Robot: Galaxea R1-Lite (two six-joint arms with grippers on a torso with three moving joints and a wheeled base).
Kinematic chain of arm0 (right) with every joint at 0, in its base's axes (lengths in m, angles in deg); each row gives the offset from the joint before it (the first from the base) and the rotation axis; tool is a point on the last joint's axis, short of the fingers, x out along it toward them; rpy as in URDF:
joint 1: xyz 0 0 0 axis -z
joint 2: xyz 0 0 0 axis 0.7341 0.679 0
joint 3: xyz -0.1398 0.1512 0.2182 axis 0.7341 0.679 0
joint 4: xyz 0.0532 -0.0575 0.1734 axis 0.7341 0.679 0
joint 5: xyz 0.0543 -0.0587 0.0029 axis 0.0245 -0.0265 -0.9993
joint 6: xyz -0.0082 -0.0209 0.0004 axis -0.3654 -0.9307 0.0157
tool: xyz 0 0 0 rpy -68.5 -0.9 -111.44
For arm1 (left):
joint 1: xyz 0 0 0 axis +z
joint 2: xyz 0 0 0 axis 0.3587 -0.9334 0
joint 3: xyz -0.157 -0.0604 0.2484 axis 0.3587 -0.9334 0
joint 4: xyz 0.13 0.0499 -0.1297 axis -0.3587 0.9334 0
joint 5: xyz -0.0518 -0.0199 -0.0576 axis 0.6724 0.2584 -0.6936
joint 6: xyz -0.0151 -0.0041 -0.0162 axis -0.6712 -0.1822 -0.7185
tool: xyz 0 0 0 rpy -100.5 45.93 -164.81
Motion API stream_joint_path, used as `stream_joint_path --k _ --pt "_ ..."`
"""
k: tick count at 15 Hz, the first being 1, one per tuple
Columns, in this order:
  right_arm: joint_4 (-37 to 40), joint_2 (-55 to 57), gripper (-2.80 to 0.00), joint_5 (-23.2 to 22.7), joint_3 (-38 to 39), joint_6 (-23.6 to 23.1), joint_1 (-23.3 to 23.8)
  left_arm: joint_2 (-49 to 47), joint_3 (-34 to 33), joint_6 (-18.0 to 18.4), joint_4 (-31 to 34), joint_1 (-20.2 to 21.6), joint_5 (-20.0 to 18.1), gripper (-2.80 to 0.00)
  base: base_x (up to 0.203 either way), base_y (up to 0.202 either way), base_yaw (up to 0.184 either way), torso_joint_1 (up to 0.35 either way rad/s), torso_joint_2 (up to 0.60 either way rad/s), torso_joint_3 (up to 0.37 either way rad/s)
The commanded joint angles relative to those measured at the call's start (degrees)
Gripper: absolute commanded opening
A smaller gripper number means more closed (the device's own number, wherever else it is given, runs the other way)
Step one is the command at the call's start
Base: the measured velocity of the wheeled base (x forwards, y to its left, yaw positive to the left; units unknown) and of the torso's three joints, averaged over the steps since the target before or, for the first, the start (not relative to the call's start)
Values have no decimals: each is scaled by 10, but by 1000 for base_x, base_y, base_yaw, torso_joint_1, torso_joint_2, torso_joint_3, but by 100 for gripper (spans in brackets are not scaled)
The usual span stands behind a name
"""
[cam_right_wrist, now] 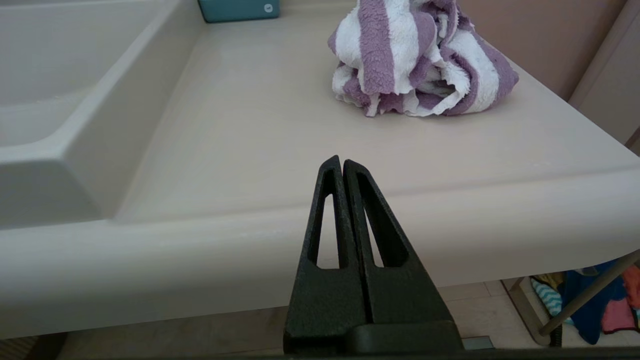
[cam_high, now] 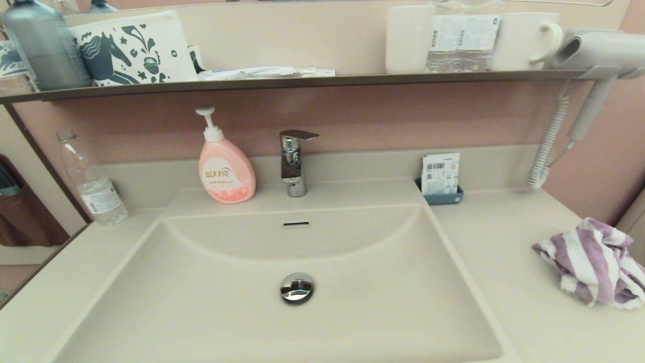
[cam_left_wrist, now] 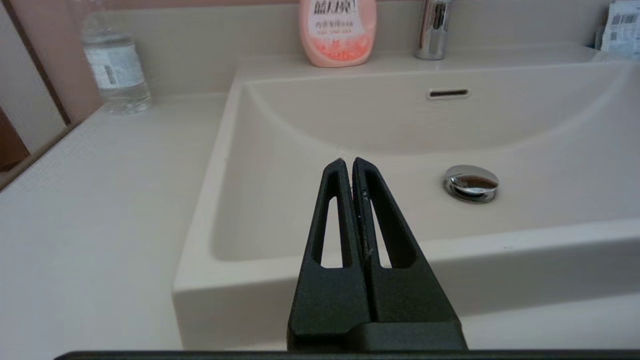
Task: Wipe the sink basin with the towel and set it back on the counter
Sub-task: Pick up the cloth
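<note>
The cream-beige sink basin point(cam_high: 211, 302) fills the middle of the head view, with its chrome drain plug point(cam_high: 297, 288) and overflow slot point(cam_high: 296, 224). A crumpled purple-and-white striped towel point(cam_high: 594, 264) lies on the counter point(cam_high: 504, 237) to the right of the basin, near the wall. Neither arm shows in the head view. My left gripper point(cam_left_wrist: 348, 162) is shut and empty, held before the basin's point(cam_left_wrist: 350, 125) front rim. My right gripper point(cam_right_wrist: 341, 161) is shut and empty, at the counter's point(cam_right_wrist: 250, 140) front edge, well short of the towel point(cam_right_wrist: 415, 55).
A pink soap pump bottle point(cam_high: 225, 164) and a chrome faucet point(cam_high: 294, 161) stand behind the basin. A water bottle point(cam_high: 93, 184) is at the back left, a teal card holder point(cam_high: 442, 179) at the back right. A hair dryer point(cam_high: 594, 55) hangs by the dark shelf point(cam_high: 302, 80).
</note>
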Motion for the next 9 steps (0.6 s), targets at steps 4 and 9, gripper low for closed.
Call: stream_joint_path --k 4,9 --pt "0 0 -280 0 0 0 0 -1 0 -16 15 0 0 -280 0 0 0 0 0 0" --pt "0 0 -280 0 0 0 0 -1 0 -52 26 0 16 -280 0 0 0 0 0 0"
